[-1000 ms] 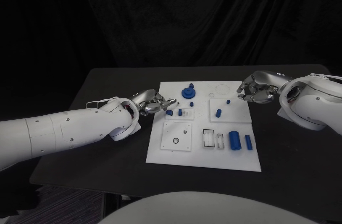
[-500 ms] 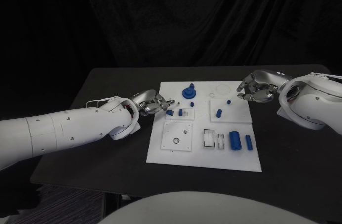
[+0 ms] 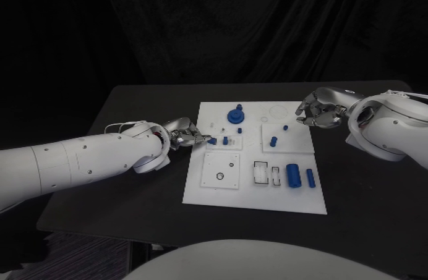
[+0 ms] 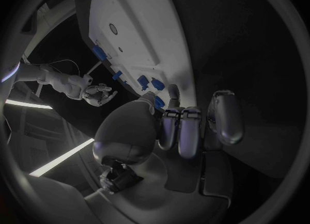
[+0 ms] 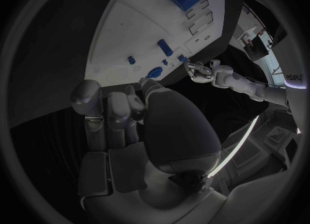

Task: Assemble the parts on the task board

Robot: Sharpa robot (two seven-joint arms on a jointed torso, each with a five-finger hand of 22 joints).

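Looking down in the head view, we find the task board (image 3: 256, 162) at centre; the left hand (image 3: 185, 135), fingers curled and empty, sits beside a small blue part (image 3: 212, 141) left of centre. The right hand (image 3: 318, 114), upper right, is likewise curled, holding nothing.

Left wrist view: the left hand's fingertips (image 4: 172, 94) lie just beside the part (image 4: 158, 84); we judge a careless reach could topple it.

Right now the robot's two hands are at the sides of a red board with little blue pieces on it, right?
Not quite: the task board is white, not red, as the head view shows. The left hand and right hand are at its sides, and the small blue parts sit on it.
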